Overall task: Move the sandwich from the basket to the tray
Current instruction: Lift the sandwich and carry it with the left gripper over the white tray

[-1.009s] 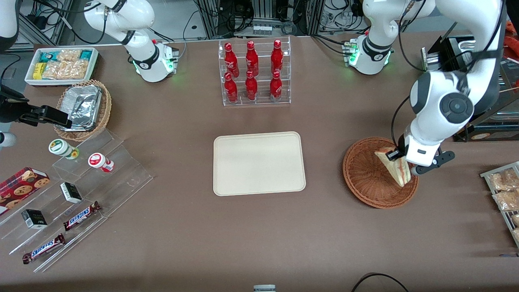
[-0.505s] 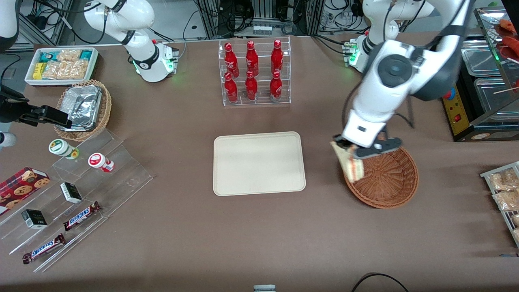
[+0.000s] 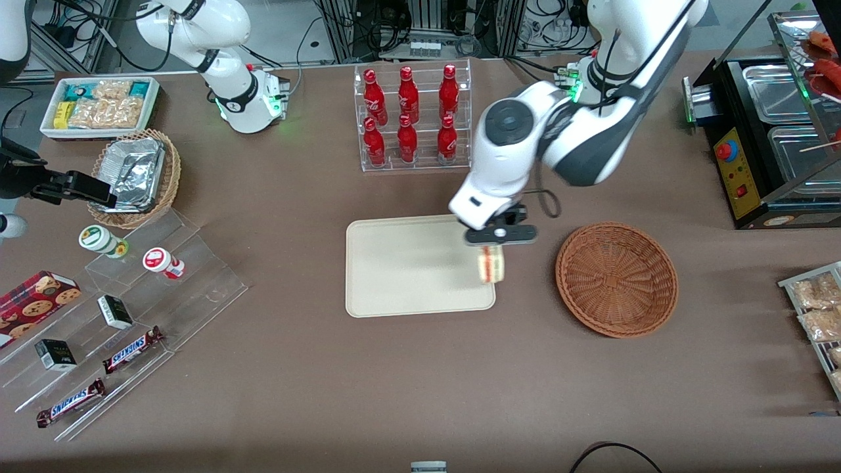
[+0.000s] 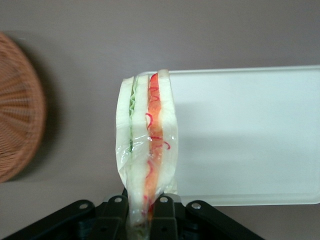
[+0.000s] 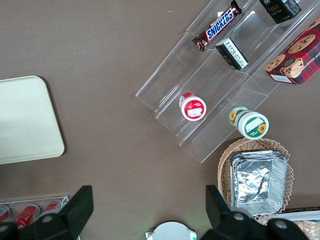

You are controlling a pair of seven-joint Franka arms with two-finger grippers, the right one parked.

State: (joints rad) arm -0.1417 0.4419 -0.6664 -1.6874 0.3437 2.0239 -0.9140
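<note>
My claw (image 3: 493, 244) hangs above the table w/ the sandwich (image 3: 491, 265) pinched between its fingers, clamped on the narrow end of the wedge; the rest of it dangles below me, clear of any surface.

Going left to right in the front view: the tray (image 3: 407, 276) first, bare, most of it lying from my claw toward the parked arm's end of the table. Then me and the sandwich, right over the tray's rim on the edge nearest the basket. Then the basket (image 3: 616, 279), nothing in it, apart from my claw toward my own arm's end.

Wrist view confirms: sandwich (image 4: 146, 150) long axis runs straight out from the claw (image 4: 144, 212), cut edge w/ red + green layers facing the cam. It straddles the tray (image 4: 250, 140) edge, roughly half over cream plastic, half over bare table. Basket (image 4: 17, 107) sits off to the side, not under me.

So the key relation, imo: tray centre lies sideways from the claw, away from the basket. I'd judge a short shift further inward over the tray is needed before lowering, else the wedge may land on the rim.
</note>
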